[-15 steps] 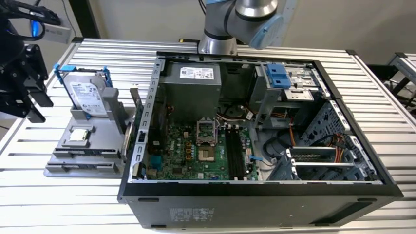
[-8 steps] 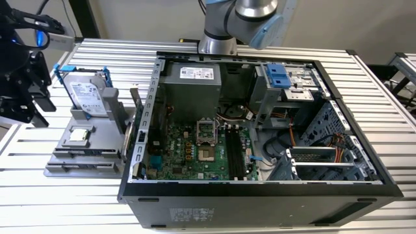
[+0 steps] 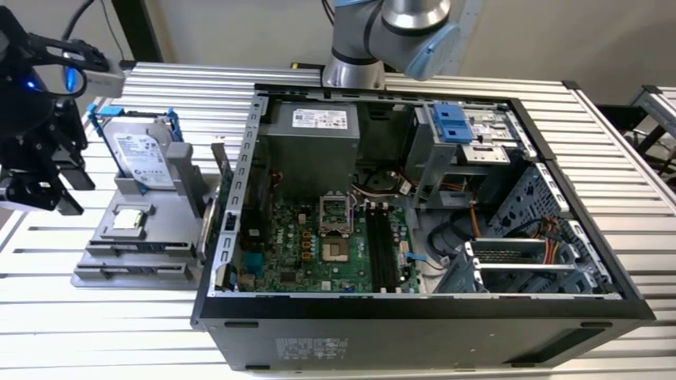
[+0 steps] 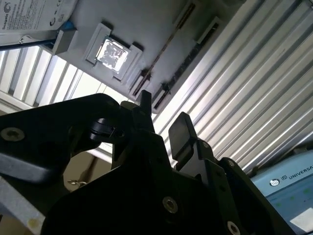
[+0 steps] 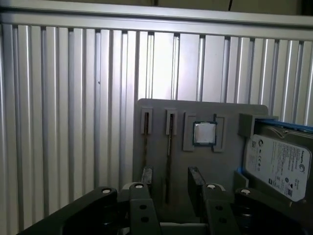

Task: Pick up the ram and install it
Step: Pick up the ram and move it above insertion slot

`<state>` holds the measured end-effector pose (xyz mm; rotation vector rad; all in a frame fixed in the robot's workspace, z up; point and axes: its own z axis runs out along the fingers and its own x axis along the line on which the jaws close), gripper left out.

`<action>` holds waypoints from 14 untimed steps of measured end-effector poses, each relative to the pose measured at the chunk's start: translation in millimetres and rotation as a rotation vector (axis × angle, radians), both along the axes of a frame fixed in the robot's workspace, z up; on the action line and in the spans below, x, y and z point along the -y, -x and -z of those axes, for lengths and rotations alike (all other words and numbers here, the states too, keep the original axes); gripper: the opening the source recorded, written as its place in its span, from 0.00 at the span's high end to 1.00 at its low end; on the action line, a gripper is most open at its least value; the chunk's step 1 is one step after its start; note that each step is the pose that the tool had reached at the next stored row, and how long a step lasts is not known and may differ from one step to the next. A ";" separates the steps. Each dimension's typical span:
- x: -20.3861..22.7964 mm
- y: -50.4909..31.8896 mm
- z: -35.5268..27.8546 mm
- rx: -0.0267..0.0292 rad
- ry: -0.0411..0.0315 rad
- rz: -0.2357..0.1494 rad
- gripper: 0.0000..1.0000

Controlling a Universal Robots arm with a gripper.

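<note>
Grey slatted table (image 3: 613,142) carries an open computer case (image 3: 423,313), side panel off, motherboard (image 3: 306,253) facing up. Black memory slots (image 3: 378,247) sit near the board's middle, no stick in them.

Part tray (image 3: 158,229) is just beside the case, on the exterior view's left. It holds:
- hard drive (image 3: 142,154), tilted up at the back
- processor chip (image 3: 132,220) in a square pocket
- ram (image 5: 168,147), on edge in a narrow groove
- second stick (image 5: 145,139) in the next groove, parallel and close

Both sticks also show in the second wrist view as thin dark lines (image 4: 171,39). In the exterior view the ram is probably the dark strip at the tray's near edge, too thin to confirm.

Gripper (image 3: 47,202) hangs over the table on the tray's far side from the case, not touching anything. Jaws are apart with a moderate gap and hold nothing. In the first wrist view the ram lines up with that gap (image 5: 171,178), one of the fingers (image 5: 195,178) to each side.
</note>
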<state>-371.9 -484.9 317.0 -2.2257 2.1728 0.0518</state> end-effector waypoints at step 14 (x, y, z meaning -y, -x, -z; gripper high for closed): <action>5.7 2.0 25.5 0.0000 0.0000 0.000 0.00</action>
